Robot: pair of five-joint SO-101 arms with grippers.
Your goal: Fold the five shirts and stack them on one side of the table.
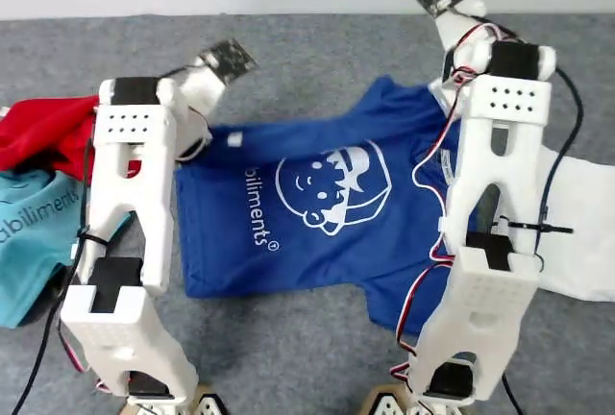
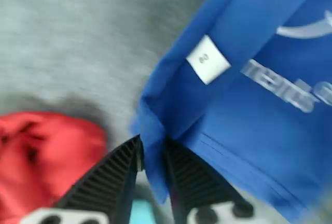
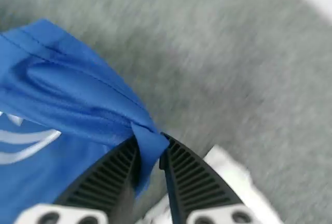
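Blue shirt (image 1: 317,213) fold: left gripper (image 2: 152,149) at 10 o'clock, right gripper (image 3: 149,146) at 1, both clamping cloth; next, probably draw toward 6.

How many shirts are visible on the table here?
4: a blue shirt spread in the middle, a red shirt and a teal shirt bunched at one side, a white shirt opposite. Another may be hidden.
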